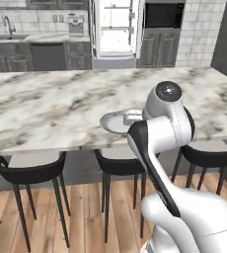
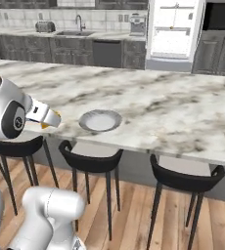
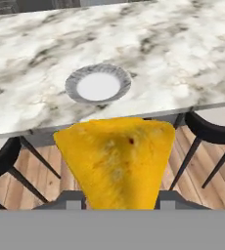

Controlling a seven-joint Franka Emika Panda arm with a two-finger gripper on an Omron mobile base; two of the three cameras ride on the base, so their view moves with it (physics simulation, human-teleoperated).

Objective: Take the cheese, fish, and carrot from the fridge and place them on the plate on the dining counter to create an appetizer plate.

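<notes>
Plate (image 1: 116, 121) half behind the arm; cheese (image 3: 115, 161) base hidden between the hand's fingers.

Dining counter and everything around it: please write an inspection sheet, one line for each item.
Surface: long white-and-grey marble dining counter, bare apart from the plate.
Job's things: round flat grey plate near the front edge, nothing on it; yellow-orange cheese wedge held off the counter's edge, above the floor; tall white fridge open at the back.
Clutter: nothing seen.
Grippers: gripper, jaws shut on the cheese.
Cables: nothing seen.
Surroundings: black round stools, wooden floor, dark cabinets.
</notes>
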